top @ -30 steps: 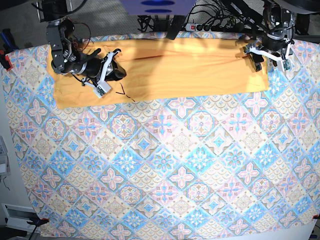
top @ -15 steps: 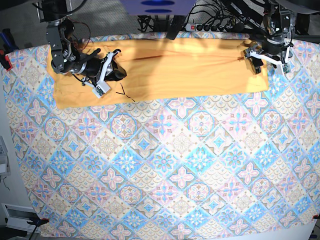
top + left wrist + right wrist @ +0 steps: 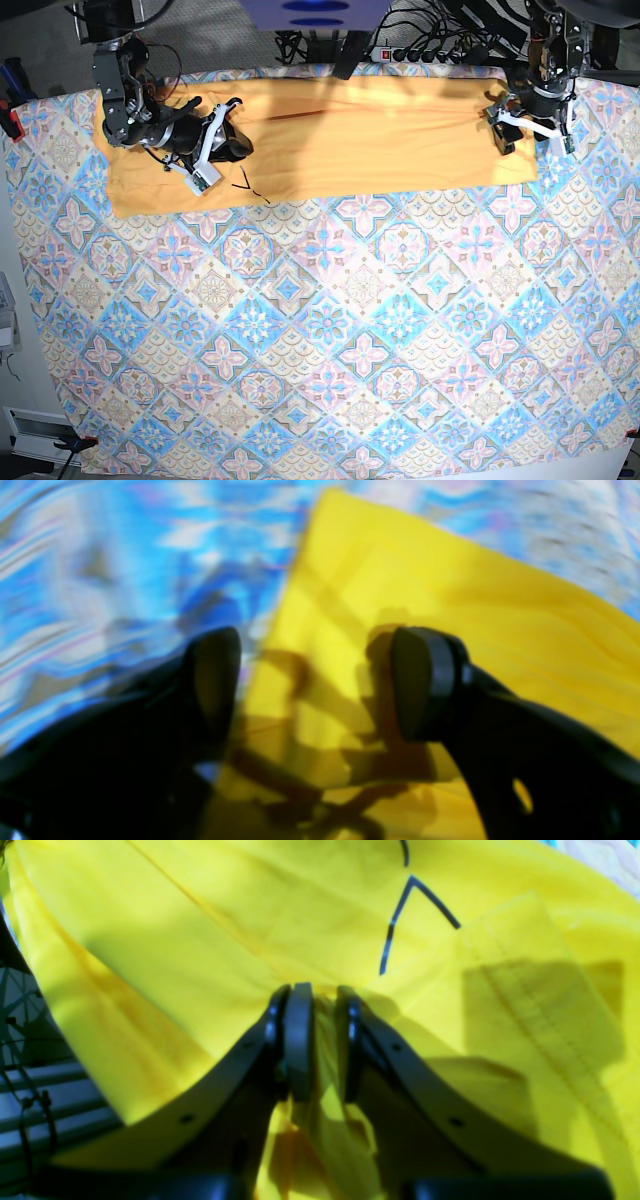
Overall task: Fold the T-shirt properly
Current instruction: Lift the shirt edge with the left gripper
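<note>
The T-shirt (image 3: 370, 140) lies as a long pale yellow-orange strip across the far part of the table. A dark scribble print (image 3: 248, 187) shows near its front edge and also in the right wrist view (image 3: 400, 925). My right gripper (image 3: 235, 140) is at the strip's left part in the base view. In the right wrist view it (image 3: 320, 1040) is shut on a pinch of the shirt's cloth (image 3: 200, 940). My left gripper (image 3: 510, 135) is at the strip's right end. It is open in the blurred left wrist view (image 3: 310, 680) and straddles the shirt's edge (image 3: 400, 580).
The blue-pink patterned tablecloth (image 3: 330, 330) covers the whole table. Cables and a power strip (image 3: 400, 50) lie behind the far edge. A red clamp (image 3: 10, 122) holds the cloth at the left edge.
My left gripper has moved a little to the left in the base view, onto the shirt's right end. My right gripper has hardly moved and still holds the cloth.
</note>
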Motion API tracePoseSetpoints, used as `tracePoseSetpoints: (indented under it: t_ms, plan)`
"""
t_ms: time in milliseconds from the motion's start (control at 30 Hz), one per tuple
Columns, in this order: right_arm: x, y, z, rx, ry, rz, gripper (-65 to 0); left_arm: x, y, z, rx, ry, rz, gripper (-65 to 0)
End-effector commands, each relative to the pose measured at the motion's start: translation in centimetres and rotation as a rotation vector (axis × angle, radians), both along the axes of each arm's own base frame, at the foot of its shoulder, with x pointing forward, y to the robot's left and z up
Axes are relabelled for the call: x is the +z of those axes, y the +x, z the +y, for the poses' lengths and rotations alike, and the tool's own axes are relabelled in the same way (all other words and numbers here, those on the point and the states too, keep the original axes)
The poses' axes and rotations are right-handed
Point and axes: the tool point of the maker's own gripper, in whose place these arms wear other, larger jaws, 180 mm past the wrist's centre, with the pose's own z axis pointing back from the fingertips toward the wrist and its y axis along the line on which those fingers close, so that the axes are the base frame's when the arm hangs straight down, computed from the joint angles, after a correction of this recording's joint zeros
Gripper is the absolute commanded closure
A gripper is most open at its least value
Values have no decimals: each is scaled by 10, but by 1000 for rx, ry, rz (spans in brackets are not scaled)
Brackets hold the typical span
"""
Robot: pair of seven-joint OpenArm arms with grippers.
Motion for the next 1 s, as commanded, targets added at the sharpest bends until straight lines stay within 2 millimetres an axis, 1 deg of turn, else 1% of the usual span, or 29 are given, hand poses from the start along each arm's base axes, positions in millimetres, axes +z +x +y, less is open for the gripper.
tracePoseSetpoints:
  t_ms: [0,133,267,367,467,500,533,667,800,867,900,933,967]
  plan:
    - [-6,-4,-8,16,-56,20,-86,3,1,0,-8,7,-2,-458]
    - [-6,-3,-8,16,-56,19,-86,-2,0,-13,-37,-13,8,-458]
    - [-6,-3,-8,16,-56,19,-86,-3,-1,-13,-36,-13,10,-458]
    - [-6,-3,-8,16,-56,19,-86,-12,-8,-11,-25,-19,38,-457]
    - [-6,-3,-8,16,-56,19,-86,-15,-8,-14,-37,-34,41,-448]
    - [-5,-3,-9,14,-57,18,-86,-15,-8,-16,-43,-39,38,-429]
    - [-5,-3,-9,14,-57,18,-86,-15,-8,-17,-49,-43,36,-397]
    - [-5,-3,-9,13,-57,18,-86,-14,-6,-20,-59,-50,28,-212]
    - [-5,-2,-11,9,-58,16,-86,-14,-6,-20,-58,-51,28,-60]
    - [-5,-2,-11,9,-58,16,-86,-13,-6,-20,-59,-52,27,-3]
    - [-5,-2,-10,10,-58,17,-86,-13,-6,-21,-59,-54,25,0]
    - [-5,-2,-10,10,-58,17,-86,-7,-1,-23,-67,-54,7,0]
    - [-5,-2,-10,10,-58,17,-86,-4,0,-26,-75,-56,-2,0]
